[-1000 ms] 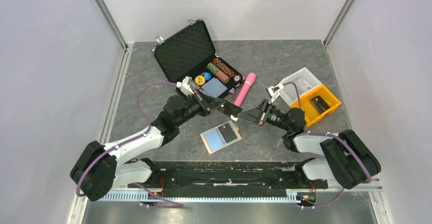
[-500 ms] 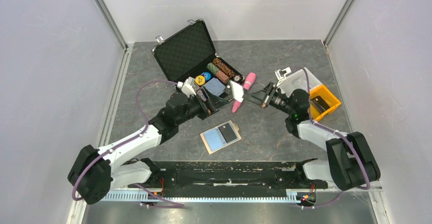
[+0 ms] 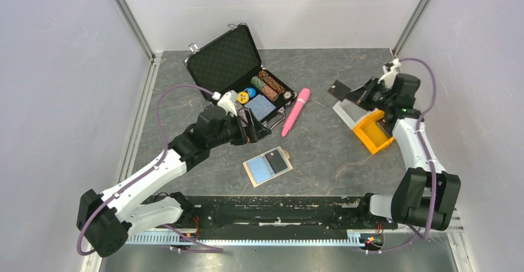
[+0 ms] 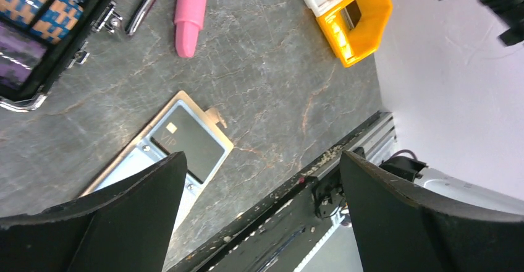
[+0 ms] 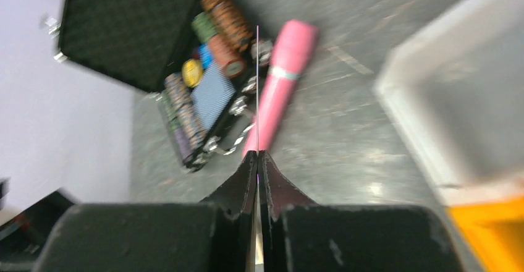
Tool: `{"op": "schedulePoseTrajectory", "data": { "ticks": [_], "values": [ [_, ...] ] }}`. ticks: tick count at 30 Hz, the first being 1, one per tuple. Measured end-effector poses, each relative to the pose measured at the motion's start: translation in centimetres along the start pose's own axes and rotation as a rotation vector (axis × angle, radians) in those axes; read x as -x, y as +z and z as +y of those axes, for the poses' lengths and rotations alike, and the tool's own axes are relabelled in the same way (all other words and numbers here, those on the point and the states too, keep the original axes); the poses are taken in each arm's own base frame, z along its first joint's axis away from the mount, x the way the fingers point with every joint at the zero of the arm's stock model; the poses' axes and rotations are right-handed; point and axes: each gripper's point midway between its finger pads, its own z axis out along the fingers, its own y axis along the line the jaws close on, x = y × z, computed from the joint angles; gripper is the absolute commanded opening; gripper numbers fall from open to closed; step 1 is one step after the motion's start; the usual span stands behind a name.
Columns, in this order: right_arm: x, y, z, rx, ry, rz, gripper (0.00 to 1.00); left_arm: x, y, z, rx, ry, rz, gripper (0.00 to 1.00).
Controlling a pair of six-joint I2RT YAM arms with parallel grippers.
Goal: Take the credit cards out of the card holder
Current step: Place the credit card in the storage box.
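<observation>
One dark card (image 3: 338,89) is out of the card holder (image 3: 267,165) and pinched in the right hand (image 3: 351,93), whose jaws are clenched on it. The right wrist view shows it edge-on, a thin line running out between the closed fingers. That hand hangs at the far right of the bench (image 3: 321,154), over the white tray (image 3: 342,108) and beside the yellow bin (image 3: 372,131). I judge the card is held thin and high so it can be dropped there, away from the clutter. The holder lies flat on the bench near the middle, closer to the arm bases, well apart from the right hand. A light blue card (image 3: 259,170) shows on its left part and a second dark card (image 3: 276,161) on its right, so by my reading the job is only partly done. The left hand (image 3: 250,128) is released, with its fingers spread wide and nothing between them. It hovers just near of the open black case (image 3: 228,62) of poker chips, with the pink tube (image 3: 295,111) to its right. The holder sits apart from this hand, to its near right. In the left wrist view it lies on the bench below, by the left finger of the open gap. That spread, strongly tilted pose suits coming down on the holder next, probably to pin the flat sleeve or start another card out of it.
</observation>
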Motion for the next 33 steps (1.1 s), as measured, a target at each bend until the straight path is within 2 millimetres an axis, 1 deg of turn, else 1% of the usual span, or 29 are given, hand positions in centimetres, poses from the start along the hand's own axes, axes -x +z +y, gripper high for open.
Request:
{"op": "schedulePoseTrajectory", "data": {
  "ticks": [3, 5, 7, 8, 10, 11, 13, 15, 18, 22, 25, 29, 33],
  "values": [
    [3.0, -2.2, -3.0, -0.158, -0.009, -0.038, 0.00, 0.4, -1.1, 0.1, 0.028, 0.047, -0.003, 1.00],
    [4.2, -3.9, -4.7, -0.233, -0.008, -0.056, 0.00, 0.2, -1.6, 0.3, 0.047, 0.061, 0.011, 1.00],
    [4.8, -5.6, -6.6, -0.310, 0.008, -0.063, 0.00, -0.3, -1.9, 0.6, 0.067, 0.071, 0.047, 1.00],
    [5.0, -6.9, -7.9, -0.366, 0.025, -0.064, 0.00, -0.8, -2.0, 0.8, 0.082, 0.078, 0.085, 1.00],
    [5.6, -8.8, -9.7, -0.449, 0.049, -0.069, 0.00, -1.5, -2.2, 1.0, 0.095, 0.089, 0.135, 1.00],
    [5.9, -10.1, -10.7, -0.509, 0.061, -0.063, 0.00, -1.9, -2.3, 0.9, 0.093, 0.096, 0.163, 1.00],
    [6.3, -11.4, -11.5, -0.554, 0.074, -0.074, 0.00, -2.8, -2.8, 0.8, 0.078, 0.102, 0.216, 1.00],
    [6.3, -12.5, -11.8, -0.597, 0.081, -0.067, 0.00, -3.6, -3.4, 0.6, 0.058, 0.111, 0.258, 1.00],
    [6.1, -13.7, -12.4, -0.644, 0.087, -0.053, 0.00, -4.3, -4.7, 0.3, 0.031, 0.142, 0.289, 1.00],
    [4.3, -14.6, -13.6, -0.706, 0.121, 0.016, 0.00, -4.3, -6.9, 0.0, 0.005, 0.220, 0.271, 1.00],
    [3.3, -15.1, -14.4, -0.737, 0.150, 0.056, 0.00, -4.7, -8.0, 0.0, 0.002, 0.267, 0.267, 1.00],
    [2.8, -14.9, -15.2, -0.749, 0.181, 0.089, 0.00, -4.9, -8.9, 0.2, 0.008, 0.302, 0.259, 1.00],
    [3.0, -14.1, -16.6, -0.749, 0.210, 0.121, 0.00, -4.2, -9.6, 1.1, 0.059, 0.330, 0.212, 1.00]
  ]
}}
